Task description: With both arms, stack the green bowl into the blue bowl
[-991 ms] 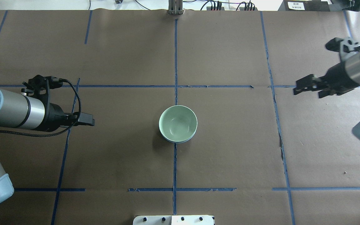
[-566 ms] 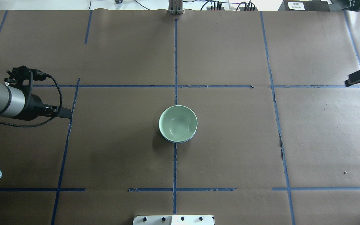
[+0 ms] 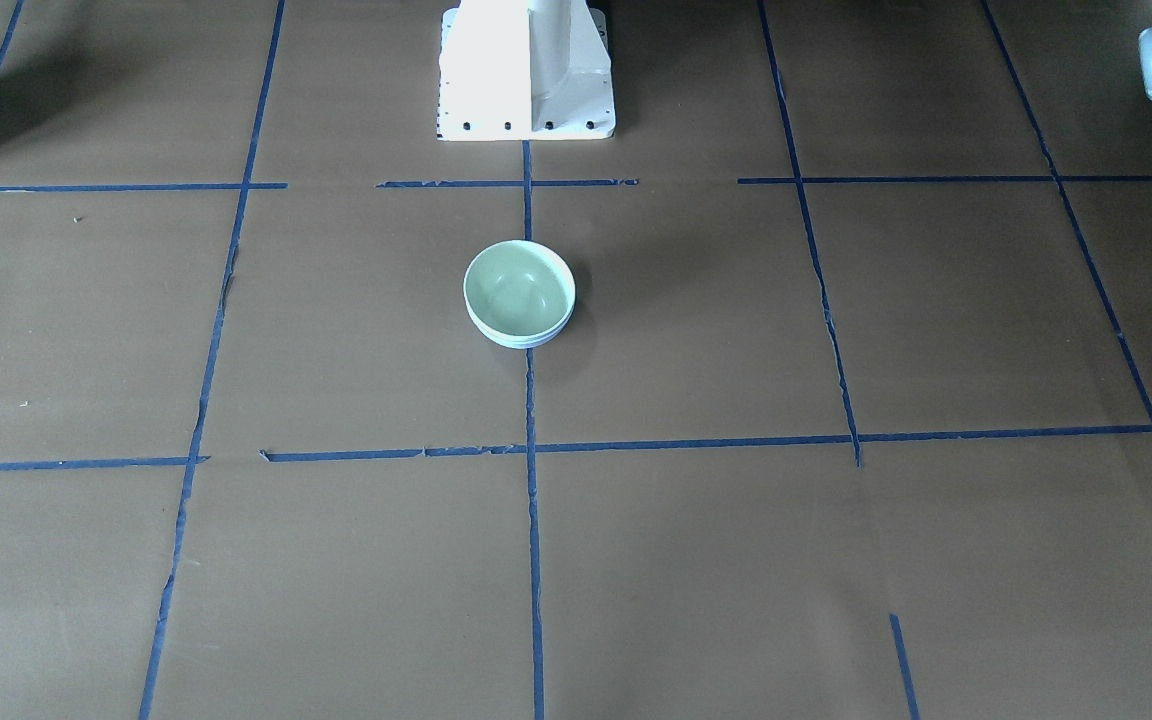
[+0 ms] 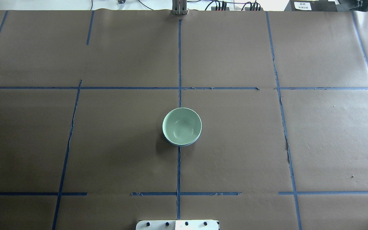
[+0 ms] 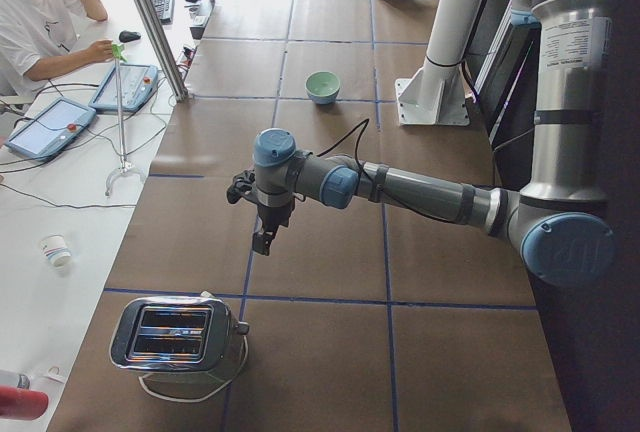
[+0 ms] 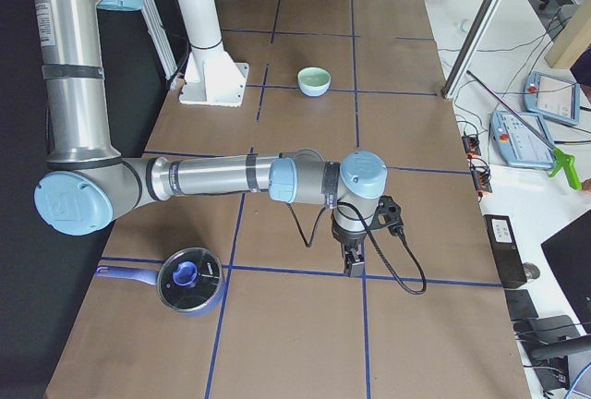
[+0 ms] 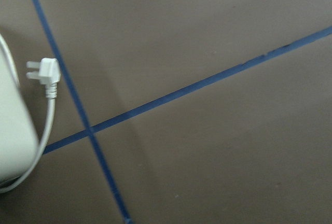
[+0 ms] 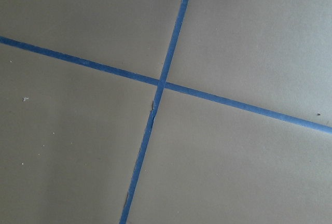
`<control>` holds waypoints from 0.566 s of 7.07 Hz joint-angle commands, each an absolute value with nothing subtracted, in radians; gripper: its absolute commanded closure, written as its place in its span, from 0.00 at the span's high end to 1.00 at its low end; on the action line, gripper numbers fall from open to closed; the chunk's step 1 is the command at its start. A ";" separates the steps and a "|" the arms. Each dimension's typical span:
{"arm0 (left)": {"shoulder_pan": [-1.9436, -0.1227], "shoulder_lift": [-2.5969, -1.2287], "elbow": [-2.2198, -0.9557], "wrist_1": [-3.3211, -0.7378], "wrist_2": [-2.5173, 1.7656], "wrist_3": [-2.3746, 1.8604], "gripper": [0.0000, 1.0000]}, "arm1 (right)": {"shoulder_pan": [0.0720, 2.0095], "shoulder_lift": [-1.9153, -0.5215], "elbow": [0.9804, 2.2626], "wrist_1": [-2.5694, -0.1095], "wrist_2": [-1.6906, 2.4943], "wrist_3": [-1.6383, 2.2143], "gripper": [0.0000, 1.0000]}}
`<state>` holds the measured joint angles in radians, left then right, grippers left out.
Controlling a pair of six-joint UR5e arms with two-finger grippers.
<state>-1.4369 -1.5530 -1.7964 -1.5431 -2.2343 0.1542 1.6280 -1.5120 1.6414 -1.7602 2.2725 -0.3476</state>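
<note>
Exterior left view, left gripper: The left gripper (image 5: 264, 242) hangs well above the table (image 4: 267, 143) and points down, near a shiny toaster (image 5: 175, 334). No bowl is in it. Its fingers are wide apart.
Right gripper: The right gripper (image 6: 354, 263) also hangs high and points down, near a dark pot with a lid (image 6: 189, 281). No bowl is in it either. I cannot tell if it is open or closed.
Why the hands are there: Each hand is out near its own end of the table, well apart from the bowls. I think they are out of the way because nothing is left to carry.
Green bowl: The green bowl (image 4: 182, 126) sits upright inside the other bowl, in the middle of the table, on the middle tape line.
Blue bowl: The blue bowl (image 3: 524, 342) is underneath. Only a thin edge peeks out below the green rim.
Why they sit so: The bowls look the same size, so the green one rides a little high.
Job: It looks done.
Table: Brown paper covers it. Blue tape (image 8: 162, 84) marks big squares, and the paper is torn along some lines.
Room: A white plug (image 7: 45, 73) lies by the toaster. The robot's white base (image 3: 526, 70) stands just behind the bowls. A person (image 5: 35, 22) sits at a side bench far across the table.
</note>
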 commanded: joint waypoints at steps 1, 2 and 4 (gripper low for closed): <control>-1.500 -1.557 -1.789 -1.317 -2.421 0.224 1.00 | 1.643 -1.514 1.605 -1.790 2.278 -0.391 1.00; -1.500 -1.542 -1.786 -1.322 -2.439 0.221 1.00 | 1.637 -1.523 1.603 -1.789 2.316 -0.388 1.00; -1.502 -1.540 -1.802 -1.325 -2.439 0.181 1.00 | 1.597 -1.522 1.600 -1.781 2.339 -0.384 1.00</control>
<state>-1.4999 -1.5431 -1.7908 -1.3270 -2.4314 0.1979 1.6179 -1.5216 1.6021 -1.7861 2.3272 -0.3857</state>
